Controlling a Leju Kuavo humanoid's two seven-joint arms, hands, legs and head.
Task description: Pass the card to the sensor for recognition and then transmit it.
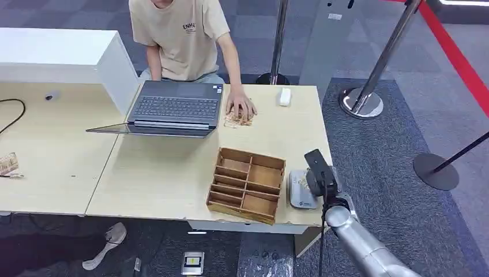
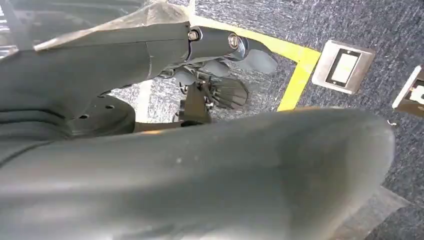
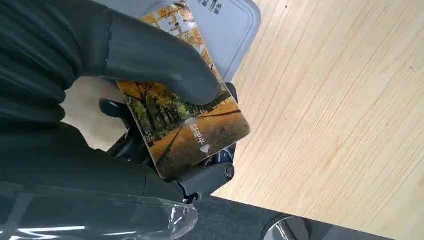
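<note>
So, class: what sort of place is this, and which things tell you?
Probably a reception or check-in desk in a public hall: a light wooden counter with a laptop, a card reader beside a wooden organizer tray, and queue barrier posts on grey carpet.

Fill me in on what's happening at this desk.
The robot's right hand holds a card printed with autumn trees just above the grey sensor pad near the table's edge, beside a wooden organizer tray. A person sits opposite at a laptop, one hand on a second card.
</note>
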